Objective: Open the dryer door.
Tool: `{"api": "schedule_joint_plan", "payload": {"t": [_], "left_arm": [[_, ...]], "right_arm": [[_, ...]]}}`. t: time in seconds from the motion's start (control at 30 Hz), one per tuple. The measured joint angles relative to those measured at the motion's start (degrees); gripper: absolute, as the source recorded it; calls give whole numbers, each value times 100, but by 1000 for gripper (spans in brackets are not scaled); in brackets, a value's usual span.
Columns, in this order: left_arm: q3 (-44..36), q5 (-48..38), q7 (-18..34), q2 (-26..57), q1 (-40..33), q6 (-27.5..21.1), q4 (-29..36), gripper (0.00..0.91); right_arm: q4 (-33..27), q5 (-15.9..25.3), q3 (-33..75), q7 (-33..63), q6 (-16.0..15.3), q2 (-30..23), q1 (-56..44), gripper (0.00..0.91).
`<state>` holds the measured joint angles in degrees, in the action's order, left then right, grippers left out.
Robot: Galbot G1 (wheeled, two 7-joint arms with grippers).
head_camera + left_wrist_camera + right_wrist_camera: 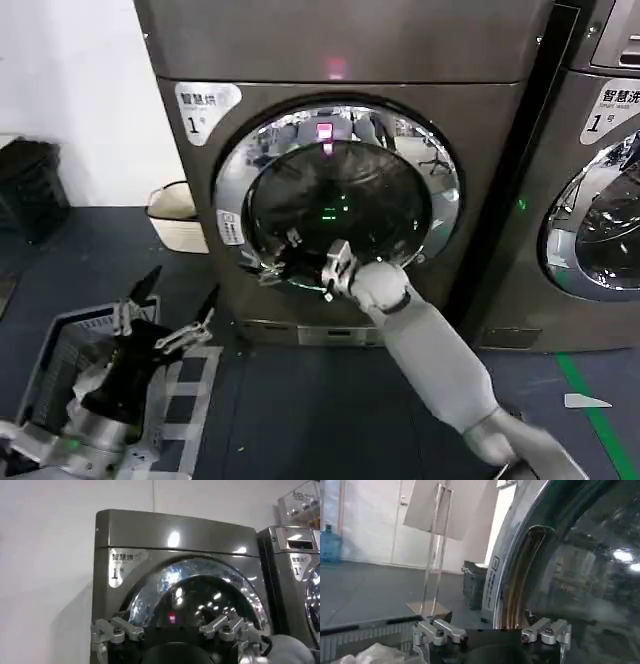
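Observation:
The dryer (340, 60) is a dark grey-bronze front-loader with a white "1" sticker and a pink light. Its dryer door (340, 200), a chrome ring around dark glass, lies against the front. My right gripper (292, 256) is at the door's lower left rim, open. In the right wrist view the right gripper (492, 632) has its fingers (440, 631) spread on either side of the door's chrome edge (512, 587). My left gripper (172, 302) hangs low at the left, open and holding nothing. From the left wrist view the left gripper (170, 629) faces the dryer door (200, 595).
A second grey machine (600, 190) stands close on the right. A white bin (175, 215) and a black crate (30, 185) sit left of the dryer. A grey basket (55, 345) with white cloth lies under my left arm. Green tape (600, 420) marks the floor.

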<state>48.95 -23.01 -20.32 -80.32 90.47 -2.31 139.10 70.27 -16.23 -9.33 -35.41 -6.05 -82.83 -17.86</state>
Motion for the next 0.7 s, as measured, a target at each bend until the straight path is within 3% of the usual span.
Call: {"api": "schedule_joint_plan", "payload": {"t": [0.47,0.7], "left_arm": [[158,23,-50,52,28,-46,79,907],[241,45,-188,96,-29,-229,74,907]], "right_arm": [[-365,30,-211,-101,28,-325,235,907],[-207,-225,-197,-519,-214,-235,166,907]]}}
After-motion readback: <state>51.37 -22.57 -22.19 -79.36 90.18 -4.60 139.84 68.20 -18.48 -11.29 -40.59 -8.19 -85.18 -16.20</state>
